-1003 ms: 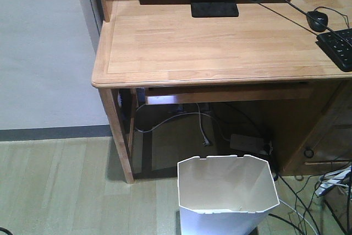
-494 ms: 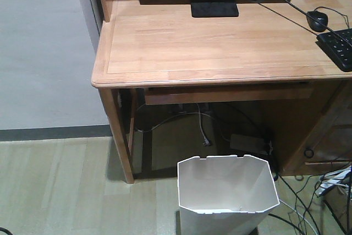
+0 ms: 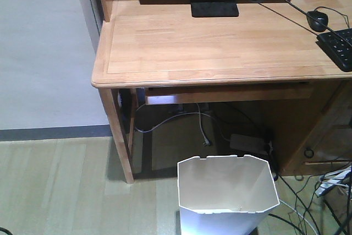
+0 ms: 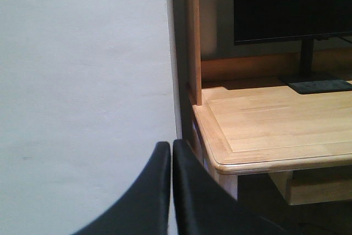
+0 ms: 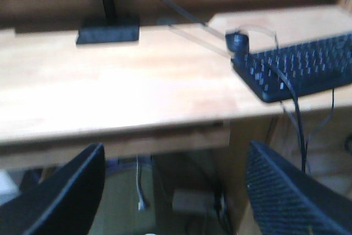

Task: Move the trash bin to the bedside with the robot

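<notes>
Front-facing view: trash bin stood on floor, near right, just before desk; bed not in view. My left gripper was pinched together, empty; my right gripper spread wide, empty, facing desk. Judged best: lower right gripper over bin's near rim, clamp firmly before base turned.

One trash bin on the floor. One wooden desk, and on it one keyboard, one mouse and one monitor. One power strip underneath, among cables too tangled to count.
</notes>
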Tool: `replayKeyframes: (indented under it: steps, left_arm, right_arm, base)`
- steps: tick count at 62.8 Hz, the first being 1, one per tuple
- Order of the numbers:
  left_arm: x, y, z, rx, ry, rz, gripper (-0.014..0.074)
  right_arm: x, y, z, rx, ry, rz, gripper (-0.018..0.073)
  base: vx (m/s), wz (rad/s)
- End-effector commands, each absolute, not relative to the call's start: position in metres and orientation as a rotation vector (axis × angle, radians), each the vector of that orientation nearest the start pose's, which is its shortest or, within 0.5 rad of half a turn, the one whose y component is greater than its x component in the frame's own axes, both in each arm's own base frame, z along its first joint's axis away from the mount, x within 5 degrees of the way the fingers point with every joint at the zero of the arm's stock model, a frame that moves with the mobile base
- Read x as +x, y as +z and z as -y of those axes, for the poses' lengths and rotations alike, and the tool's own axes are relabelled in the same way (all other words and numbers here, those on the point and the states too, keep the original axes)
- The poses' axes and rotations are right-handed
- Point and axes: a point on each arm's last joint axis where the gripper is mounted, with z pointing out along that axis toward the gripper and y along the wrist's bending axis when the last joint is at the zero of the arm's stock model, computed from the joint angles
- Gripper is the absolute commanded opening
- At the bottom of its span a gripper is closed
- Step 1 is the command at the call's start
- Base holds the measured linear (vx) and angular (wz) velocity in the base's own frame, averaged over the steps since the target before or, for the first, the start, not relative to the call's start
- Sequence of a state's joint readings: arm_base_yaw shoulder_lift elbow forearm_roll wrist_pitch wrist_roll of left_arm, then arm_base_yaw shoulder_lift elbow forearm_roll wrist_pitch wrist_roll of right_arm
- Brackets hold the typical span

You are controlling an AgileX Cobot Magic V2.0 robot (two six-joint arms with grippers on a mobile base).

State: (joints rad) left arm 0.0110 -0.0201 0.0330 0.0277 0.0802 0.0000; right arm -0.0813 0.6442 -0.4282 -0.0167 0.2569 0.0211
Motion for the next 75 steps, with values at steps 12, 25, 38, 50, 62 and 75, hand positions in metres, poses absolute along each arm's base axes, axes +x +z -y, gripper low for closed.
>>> replayKeyframes:
  steps: [12,25,38,50,62,75]
  left_arm:
    - [0.056,0.199,0.000,0.000,0.008,-1.507,-0.0006]
    - [0.056,0.199,0.000,0.000,0.008,-1.507,-0.0006]
    - [0.056,0.199,0.000,0.000,0.008,-1.507,-0.0006]
    - [0.056,0.199,0.000,0.000,0.008,-1.507,-0.0006]
    - [0.056,0.199,0.000,0.000,0.008,-1.507,-0.0006]
    - [0.056,0.199,0.000,0.000,0.008,-1.507,-0.0006]
  right_arm:
    - [0.179,0.295,0.015,0.086,-0.055,-2.128,0.0519]
    - [0.211,0.287,0.015,0.044,-0.029,-2.302,0.0504]
    - [0.241,0.258,0.022,0.054,0.041,-2.471,0.0468]
    - [0.265,0.218,0.033,0.057,0.125,-2.612,0.0460]
    - [0.282,0.168,0.040,0.026,0.116,-2.745,0.0475]
    - [0.299,0.119,0.046,0.056,0.106,-2.829,0.0509]
  base:
    - [0.00,0.00]
    - [0.00,0.00]
    - [0.00,0.00]
    - [0.00,0.00]
    - [0.00,0.00]
    - [0.00,0.00]
